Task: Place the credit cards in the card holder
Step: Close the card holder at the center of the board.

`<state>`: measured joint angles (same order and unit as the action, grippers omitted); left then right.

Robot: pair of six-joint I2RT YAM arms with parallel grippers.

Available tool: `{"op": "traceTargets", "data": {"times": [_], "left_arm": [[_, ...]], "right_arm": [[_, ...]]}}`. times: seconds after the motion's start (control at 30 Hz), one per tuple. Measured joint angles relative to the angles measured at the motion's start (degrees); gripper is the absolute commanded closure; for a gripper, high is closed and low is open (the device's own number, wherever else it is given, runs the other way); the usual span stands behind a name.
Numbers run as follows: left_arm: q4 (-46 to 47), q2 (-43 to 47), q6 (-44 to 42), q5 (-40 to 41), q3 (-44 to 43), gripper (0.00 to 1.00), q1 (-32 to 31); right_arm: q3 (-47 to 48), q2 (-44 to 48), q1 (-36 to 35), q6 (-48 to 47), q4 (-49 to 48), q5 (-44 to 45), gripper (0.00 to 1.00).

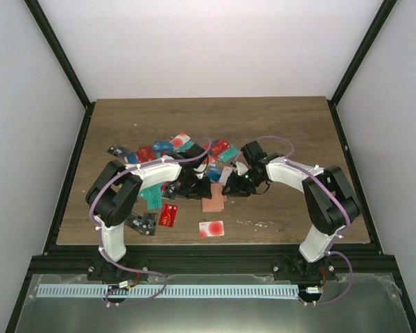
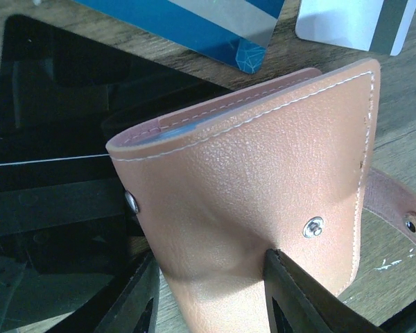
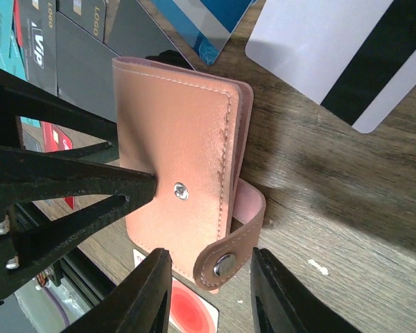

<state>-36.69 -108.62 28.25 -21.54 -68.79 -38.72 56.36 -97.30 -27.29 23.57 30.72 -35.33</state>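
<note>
The holder (image 2: pixel 263 173) is clamped mid-table by the left gripper (image 2: pixel 215 295). Its snap strap (image 3: pixel 229 258) is straddled by the right gripper's (image 3: pixel 209 284) half-open jaws, apparently unpinched. Cards (image 1: pixel 182 142) are strewn left and centre.

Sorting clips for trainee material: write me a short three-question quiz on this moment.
1. True or false: the left gripper clamps the card holder.
2. What sits between the right gripper's fingers? A a blue card; B the holder's strap; C nothing.
3. Fill in: the snap on the strap is ___ (fastened or undone).
Key: 1 true; 2 B; 3 undone.
</note>
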Motion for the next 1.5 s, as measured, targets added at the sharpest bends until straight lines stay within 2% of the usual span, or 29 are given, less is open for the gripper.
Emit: {"op": "traceTargets", "data": {"times": [0.17, 0.37, 0.43, 0.67, 0.8, 0.93, 1.13, 1.23, 1.3, 1.43, 1.5], "left_arm": [[0.00, 0.00, 0.00, -0.07, 0.00, 0.56, -0.02], [0.02, 0.00, 0.00, -0.11, 0.00, 0.56, -0.11], [0.04, 0.00, 0.00, -0.13, 0.00, 0.56, -0.13], [0.07, 0.00, 0.00, -0.13, 0.00, 0.56, -0.22], [0.09, 0.00, 0.00, -0.11, 0.00, 0.57, -0.31], [0.17, 0.00, 0.02, -0.13, 0.00, 0.57, -0.55], [0.20, 0.00, 0.02, -0.13, 0.00, 0.57, -0.81], [0.20, 0.00, 0.00, -0.13, 0.00, 0.57, -0.81], [0.20, 0.00, 0.00, -0.13, -0.02, 0.57, -0.81], [0.20, 0.00, 0.00, -0.13, -0.02, 0.57, -0.81], [0.17, 0.00, -0.02, -0.13, -0.02, 0.57, -0.81]], "right_arm": [[0.00, -0.68, -0.35, -0.31, 0.33, 0.37, 0.72], [0.09, -1.29, -0.37, -0.42, 0.35, 0.74, 0.88], [0.15, -1.42, -0.39, -0.24, 0.44, 0.98, 0.90], [0.31, -1.42, -0.39, -0.20, 0.55, 1.09, 0.91], [0.66, -1.42, -0.39, -0.09, 0.74, 0.85, 0.80], [1.42, -1.42, -0.52, 0.26, 0.33, -0.39, 0.78], [2.69, -1.53, -1.01, 0.83, 0.04, -1.42, 0.90], [2.97, -1.57, -1.11, 0.94, -0.02, -1.49, 0.91], [2.97, -1.57, -1.11, 0.92, 0.11, -1.44, 0.87], [3.02, -1.57, -1.14, 0.76, 0.72, -0.85, 0.68], [3.08, -1.57, -1.18, 0.63, 1.27, -0.11, 0.63]]}}
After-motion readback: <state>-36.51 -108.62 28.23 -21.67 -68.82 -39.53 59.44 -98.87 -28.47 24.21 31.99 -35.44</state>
